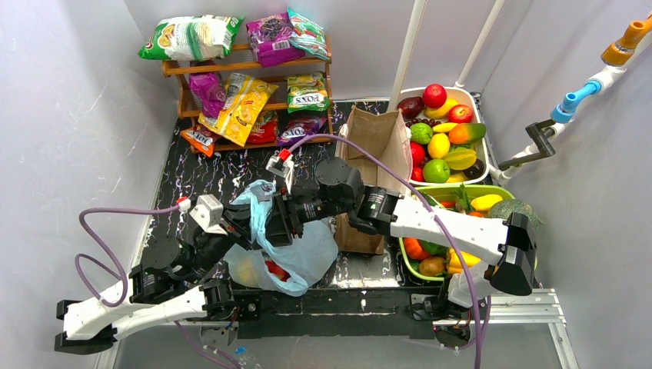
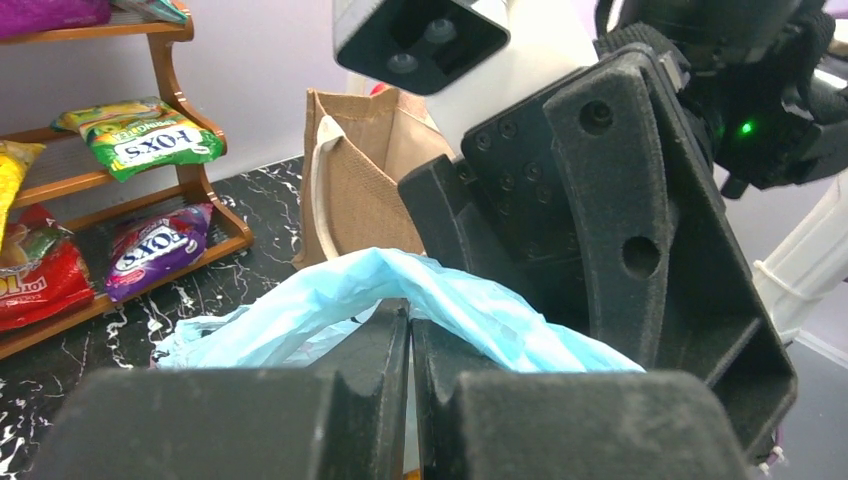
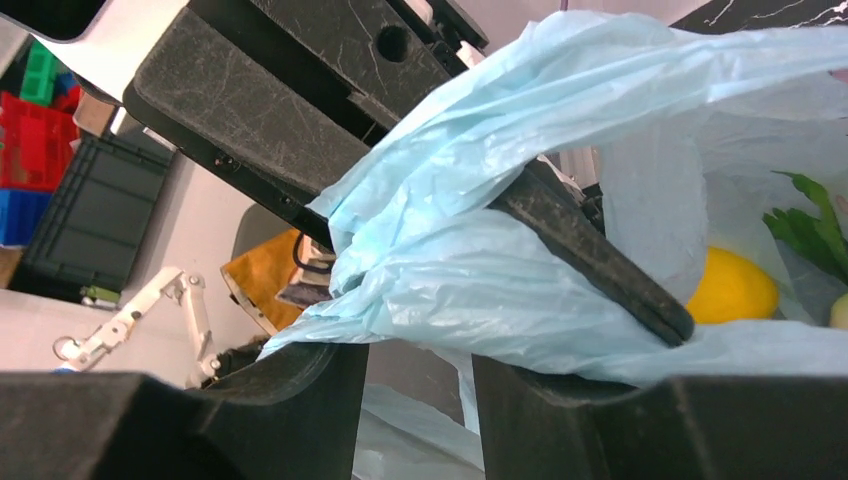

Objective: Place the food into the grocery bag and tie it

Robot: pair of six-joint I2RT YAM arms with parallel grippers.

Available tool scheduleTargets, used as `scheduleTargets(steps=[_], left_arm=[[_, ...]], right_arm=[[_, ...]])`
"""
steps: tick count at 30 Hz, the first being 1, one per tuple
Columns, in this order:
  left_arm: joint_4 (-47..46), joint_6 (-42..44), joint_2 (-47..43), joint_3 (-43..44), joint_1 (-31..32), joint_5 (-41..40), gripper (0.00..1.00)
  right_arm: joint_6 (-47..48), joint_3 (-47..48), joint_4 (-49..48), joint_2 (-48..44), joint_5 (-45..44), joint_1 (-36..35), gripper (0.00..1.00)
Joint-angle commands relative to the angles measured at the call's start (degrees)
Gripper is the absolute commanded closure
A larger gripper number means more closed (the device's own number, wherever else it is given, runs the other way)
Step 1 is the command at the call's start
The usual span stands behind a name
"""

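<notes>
The grocery bag (image 1: 307, 250) lies on the dark table, in front of the two arms and near the brown paper bag (image 1: 377, 138). Some of the food is inside it. A yellow piece (image 1: 244, 269) and a red piece (image 1: 278, 270) show through the thin blue plastic. The right wrist camera also shows a yellow piece (image 3: 730, 290) and some green leaves (image 3: 810, 225) in the bag. More fruit sits in the tubs (image 1: 400, 96) on the right side.

Both claws meet just above the bag's top. The left gripper (image 2: 411, 315) is squeezed tight, with a strip of blue plastic (image 2: 400, 285) draped around its fingers. That strip looks like one of the bag's handles, pulled up off the table. The right gripper (image 3: 420, 360) has its fingers apart, with a gap between them. Blue plastic (image 3: 480, 270) lies over the top of them. The plastic hides the fingertips, so I cannot be sure if it is hooked on one finger or only resting there.

I think the putting-in part is done for now and the tying part is in hand (the hard part, because the plastic is so thin and floppy).

Next, the right claw needs to close on its own bit of handle. Then the two claws need to cross the handles, push one under the other, and pull them apart to make a knot. They are very close together, so they must take care not to bump. A hard pull could also tip the bag and let the food roll out.
</notes>
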State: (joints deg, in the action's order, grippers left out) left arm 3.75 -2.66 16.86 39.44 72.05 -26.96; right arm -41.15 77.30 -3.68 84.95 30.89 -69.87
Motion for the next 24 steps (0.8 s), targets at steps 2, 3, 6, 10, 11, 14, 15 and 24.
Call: scheduleTargets(steps=[2,3,6,10,11,14,15,24], left_arm=[[-1.49,-0.46,-0.27,0.28,0.00,-0.32,1.00],[-1.33,-0.55,-0.30,0.24,0.02,-0.37,1.00],[-1.33,-0.68,-0.69,0.00,0.00,-0.60,1.00],[-1.57,-0.77,-1.10,-0.48,0.00,-0.71,1.00],[-1.58,-0.82,-1.20,-0.56,0.02,-0.72,1.00],[-1.49,-0.95,-1.54,-0.67,0.02,-0.87,1.00],[-1.46,-0.95,-1.69,-0.68,0.00,-0.84,1.00],[-0.15,-1.38,-3.05,-1.07,0.02,-0.19,1.00]], right_arm=[[-6.67,-2.01,-11.85,-0.08,-11.49,-1.68,0.53],[-7.27,-2.32,-12.43,-0.06,-12.46,-2.07,0.54],[-7.87,-1.84,-11.88,0.17,-15.77,-2.91,0.56],[-9.37,-1.15,-10.85,0.57,-20.22,-3.94,0.60],[-10.07,-1.31,-10.90,0.43,-21.36,-4.04,0.61],[-12.48,-1.80,-10.74,0.23,-25.19,-4.14,0.64],[-13.26,-1.86,-10.50,0.14,-26.38,-4.15,0.66],[-16.54,-4.32,-10.83,-1.19,-33.29,-4.15,0.69]])
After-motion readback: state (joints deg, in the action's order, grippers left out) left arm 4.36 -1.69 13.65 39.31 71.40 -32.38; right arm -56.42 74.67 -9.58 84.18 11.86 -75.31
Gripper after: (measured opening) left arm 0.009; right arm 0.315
